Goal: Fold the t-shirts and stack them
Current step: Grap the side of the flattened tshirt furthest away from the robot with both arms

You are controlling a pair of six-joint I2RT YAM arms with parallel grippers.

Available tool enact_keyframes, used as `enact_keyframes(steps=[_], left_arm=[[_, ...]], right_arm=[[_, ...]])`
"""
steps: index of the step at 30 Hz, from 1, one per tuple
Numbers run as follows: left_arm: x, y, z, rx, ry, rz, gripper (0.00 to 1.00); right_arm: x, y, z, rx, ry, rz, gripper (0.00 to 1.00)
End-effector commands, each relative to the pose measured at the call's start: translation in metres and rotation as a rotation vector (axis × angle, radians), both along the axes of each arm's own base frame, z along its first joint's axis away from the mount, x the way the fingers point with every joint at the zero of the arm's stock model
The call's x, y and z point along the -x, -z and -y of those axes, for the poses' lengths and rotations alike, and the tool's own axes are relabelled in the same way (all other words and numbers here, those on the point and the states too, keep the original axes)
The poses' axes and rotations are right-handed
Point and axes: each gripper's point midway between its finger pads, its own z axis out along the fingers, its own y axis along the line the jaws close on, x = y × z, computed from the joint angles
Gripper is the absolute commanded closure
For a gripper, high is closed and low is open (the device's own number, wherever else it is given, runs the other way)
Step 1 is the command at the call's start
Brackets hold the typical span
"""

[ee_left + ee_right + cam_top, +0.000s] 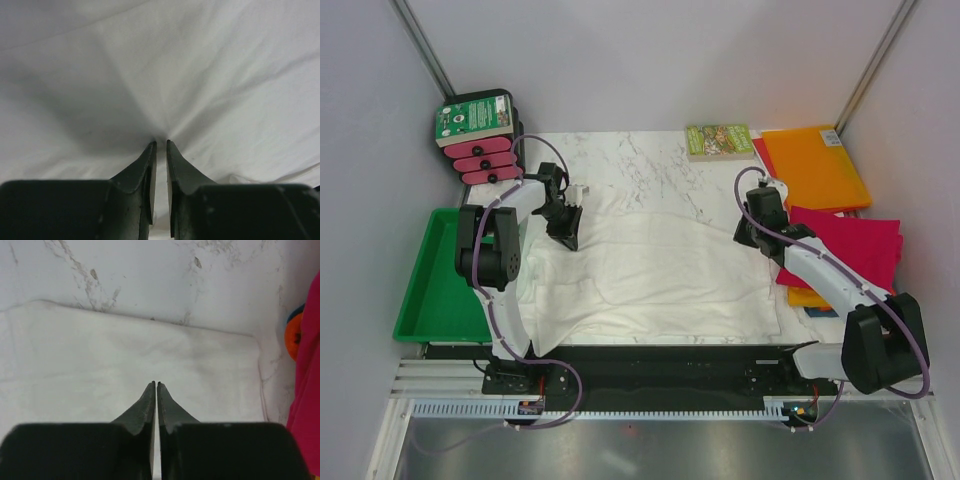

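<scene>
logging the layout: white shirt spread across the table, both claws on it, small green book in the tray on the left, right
No: the top external view shows the green book on the table's far edge, beside the orange shirt, not in the tray. The right claw is above the shirt, not on it. The rest stands.

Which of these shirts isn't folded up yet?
The white t-shirt, lying spread out and wrinkled in the middle; the orange t-shirt and magenta t-shirt sit as flat folded rectangles on the right.

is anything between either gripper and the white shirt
Nothing visible. The left gripper pinches the white shirt, cloth puckering at its tips; the right gripper is shut directly over the shirt near its right edge.
</scene>
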Motion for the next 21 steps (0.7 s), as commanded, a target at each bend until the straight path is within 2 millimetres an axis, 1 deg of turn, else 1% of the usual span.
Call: enact_keyframes(steps=[1, 2, 3, 4, 5, 6, 7, 11, 12, 14, 15, 16, 18, 21], left_arm=[[0.002, -0.001, -0.001, -0.004, -0.018, 0.005, 0.80], [0.001, -0.002, -0.001, -0.002, -0.019, 0.006, 0.80], [0.001, -0.001, -0.001, -0.001, -0.019, 0.005, 0.80], [0.001, -0.003, -0.001, -0.001, -0.019, 0.008, 0.80], [0.002, -0.003, -0.001, 0.001, -0.020, 0.006, 0.80], [0.001, -0.004, 0.000, 0.002, -0.020, 0.012, 0.80], [0.001, -0.005, -0.001, 0.002, -0.019, 0.014, 0.80], [0.001, -0.008, 0.000, 0.004, -0.018, 0.022, 0.80], [0.002, -0.007, 0.000, 0.005, -0.019, 0.018, 0.80], [0.001, -0.008, 0.001, 0.012, -0.020, 0.018, 0.80], [0.001, -0.008, 0.001, 0.013, -0.021, 0.016, 0.80], [0.001, -0.008, 0.002, 0.015, -0.021, 0.018, 0.80], [0.000, -0.008, 0.002, 0.015, -0.019, 0.021, 0.80], [0.000, -0.007, 0.001, 0.013, -0.018, 0.016, 0.80]], right_arm=[[0.022, 0.018, 0.020, 0.058, 0.079, -0.052, 0.61], [0.022, 0.021, 0.030, 0.078, 0.119, -0.053, 0.50], [0.022, 0.023, 0.035, 0.075, 0.140, -0.060, 0.40], [0.021, 0.030, 0.038, 0.061, 0.169, -0.082, 0.23], [0.021, 0.036, 0.043, 0.038, 0.187, -0.106, 0.18], [0.019, 0.043, 0.045, 0.032, 0.200, -0.124, 0.15], [0.017, 0.046, 0.047, 0.026, 0.210, -0.127, 0.13], [0.004, 0.049, 0.053, -0.027, 0.294, -0.094, 0.15], [0.002, 0.053, 0.054, -0.034, 0.307, -0.101, 0.19], [-0.001, 0.058, 0.057, -0.053, 0.339, -0.101, 0.23], [-0.001, 0.064, 0.058, -0.058, 0.346, -0.118, 0.28], [-0.002, 0.067, 0.059, -0.067, 0.353, -0.118, 0.30], [-0.003, 0.072, 0.061, -0.065, 0.366, -0.121, 0.32], [-0.005, 0.077, 0.067, -0.054, 0.387, -0.117, 0.33]])
